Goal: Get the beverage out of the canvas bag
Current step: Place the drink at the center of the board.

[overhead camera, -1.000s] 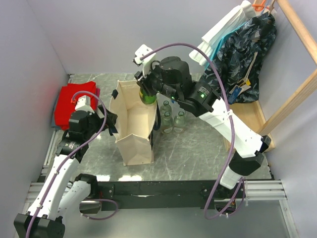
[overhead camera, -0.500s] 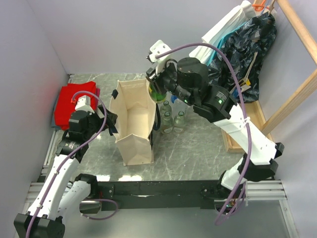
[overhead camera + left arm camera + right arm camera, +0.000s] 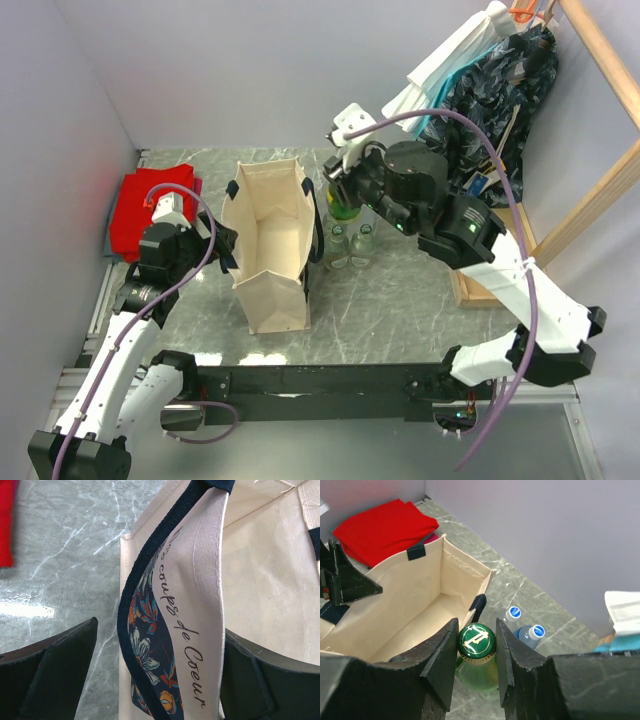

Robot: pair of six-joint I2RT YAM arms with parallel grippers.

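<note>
The beverage is a green glass bottle (image 3: 481, 670) with a green and gold cap (image 3: 477, 641). My right gripper (image 3: 476, 645) is shut on its neck just under the cap. It hangs outside the canvas bag (image 3: 265, 250), just right of the bag's far right corner, above the table. From the top view the bottle (image 3: 343, 207) shows under the right gripper (image 3: 340, 192). The bag stands upright and open, its inside (image 3: 395, 595) bare. My left gripper (image 3: 159, 670) is open, its fingers either side of the bag's left wall (image 3: 200, 580) and navy strap (image 3: 150, 555).
Two clear water bottles (image 3: 350, 242) with blue caps (image 3: 536, 630) stand right of the bag, below the held bottle. A red folded cloth (image 3: 150, 205) lies at the far left. Clothes (image 3: 490, 100) hang from a wooden rack (image 3: 590, 200) on the right.
My right gripper has carried the green bottle to the right, from over the bag's far end to past its right rim, above the water bottles. The left arm has not moved.
</note>
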